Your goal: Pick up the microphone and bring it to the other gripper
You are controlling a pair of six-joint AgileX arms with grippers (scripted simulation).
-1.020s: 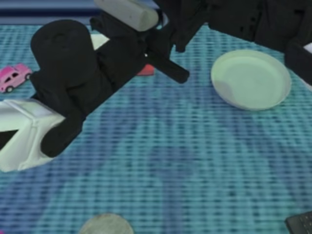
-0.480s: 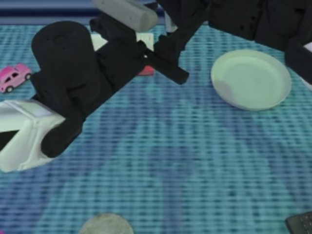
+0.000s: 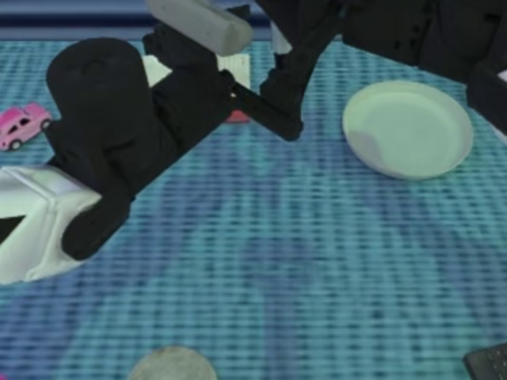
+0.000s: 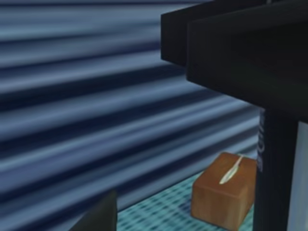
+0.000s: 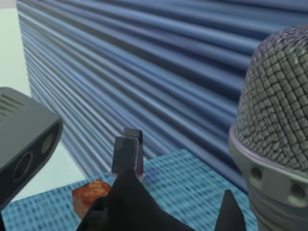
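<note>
Left gripper (image 3: 224, 85) clamped on the microphone (image 3: 268, 112) over the table's far middle, right gripper (image 3: 283, 70) just beside it, fingers spread. Best to ease those around the shaft, close, only then release left. Cramped there, arms nearly touching; open room nearer, plate (image 3: 408, 128) well apart

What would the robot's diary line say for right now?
step: handover | microphone: raised, head beside right hand | right hand: open | left hand: back centre, facing right hand
</note>
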